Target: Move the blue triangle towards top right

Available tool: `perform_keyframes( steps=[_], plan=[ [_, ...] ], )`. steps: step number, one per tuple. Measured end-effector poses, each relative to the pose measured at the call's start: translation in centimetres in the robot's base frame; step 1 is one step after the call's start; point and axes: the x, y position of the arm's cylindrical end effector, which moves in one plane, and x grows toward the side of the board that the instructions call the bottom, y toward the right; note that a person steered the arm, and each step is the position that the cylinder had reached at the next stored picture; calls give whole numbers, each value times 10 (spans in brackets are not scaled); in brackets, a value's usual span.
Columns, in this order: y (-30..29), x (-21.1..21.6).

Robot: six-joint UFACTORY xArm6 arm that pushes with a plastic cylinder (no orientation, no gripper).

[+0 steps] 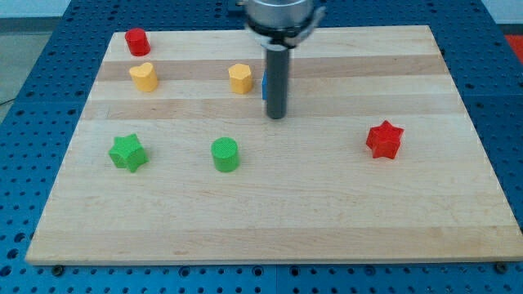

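Observation:
The blue triangle (265, 86) is almost wholly hidden behind my rod; only a thin blue sliver shows at the rod's left edge, near the view's top middle. My tip (277, 116) rests on the board just below and right of that sliver, touching or very close to the block. A yellow hexagon-like block (240, 78) stands just left of the blue sliver.
A red cylinder (136, 41) sits at the top left, a yellow heart-like block (144, 77) below it. A green star (128, 153) and green cylinder (225, 154) lie lower left. A red star (385, 139) lies right. The wooden board (327, 212) is edged by blue pegboard.

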Motion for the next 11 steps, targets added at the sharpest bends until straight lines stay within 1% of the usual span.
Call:
perform_keyframes(
  steps=[1, 2, 3, 4, 5, 6, 7, 8, 9, 10, 11],
  plan=[
    [-33, -11],
    [-34, -41],
    [8, -76],
    [72, -105],
    [65, -100],
    [32, -68],
    [25, -41],
    [29, -34],
    [69, -46],
    [95, -66],
    [39, -47]
  ],
)
